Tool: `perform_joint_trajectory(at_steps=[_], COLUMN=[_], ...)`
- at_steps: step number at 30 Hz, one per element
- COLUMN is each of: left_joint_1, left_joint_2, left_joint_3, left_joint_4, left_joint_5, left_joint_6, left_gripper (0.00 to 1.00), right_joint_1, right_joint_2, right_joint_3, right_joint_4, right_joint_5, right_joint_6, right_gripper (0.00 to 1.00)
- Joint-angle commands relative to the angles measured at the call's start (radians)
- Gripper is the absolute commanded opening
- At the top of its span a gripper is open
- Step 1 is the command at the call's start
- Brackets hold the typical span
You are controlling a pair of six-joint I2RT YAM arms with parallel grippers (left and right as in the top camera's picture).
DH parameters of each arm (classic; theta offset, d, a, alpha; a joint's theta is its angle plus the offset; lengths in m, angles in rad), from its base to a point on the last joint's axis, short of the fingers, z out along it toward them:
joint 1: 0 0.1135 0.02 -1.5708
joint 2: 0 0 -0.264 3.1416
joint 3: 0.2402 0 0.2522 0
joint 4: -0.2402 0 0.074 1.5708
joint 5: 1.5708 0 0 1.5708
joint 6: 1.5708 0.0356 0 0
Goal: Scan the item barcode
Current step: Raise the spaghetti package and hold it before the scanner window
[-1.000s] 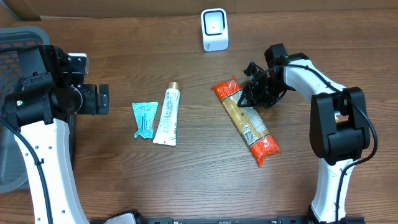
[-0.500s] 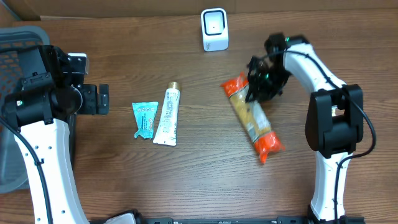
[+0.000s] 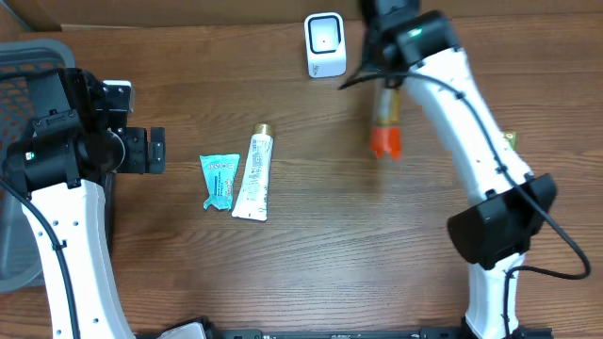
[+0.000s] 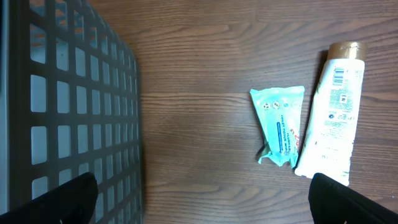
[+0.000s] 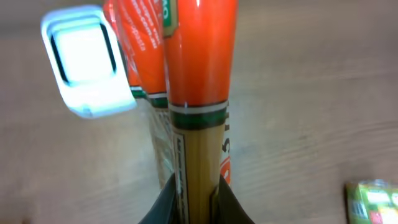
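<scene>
Wood table [image 3: 311,268]; R tool [image 5: 196,200] clamps pasta pack [image 5: 200,74], seen wrist cam and overhead; L tool [image 4: 205,202] apart.

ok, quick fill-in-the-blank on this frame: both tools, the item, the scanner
1. The right tool is shut on the ___ packet.
2. The left tool stands ___, with nothing between its fingers.
3. In the right wrist view, the scanner shows to the ___ of the packet.

Missing words: orange; open; left
</scene>
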Motion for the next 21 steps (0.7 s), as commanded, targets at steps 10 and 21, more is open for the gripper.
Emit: perform_joint_trajectory(at_steps=[10, 21], left_joint_1=[0.003, 0.004], left_joint_2=[-0.006, -0.006], left_joint_3=[0.006, 0.006], left_joint_4=[0.001, 0.001], left_joint_5=[0.008, 0.008], left_joint_6=[0.015, 0.015], left_gripper=[1.0, 1.0], right_joint_1=[0.071, 0.071], right_joint_2=[0.021, 0.172], right_joint_3=[-0.001, -0.001], right_joint_4=[0.574, 0.888], right_joint_5=[0.357, 0.287], right_joint_6=[-0.421, -0.925], right_gripper=[0.04, 0.04])
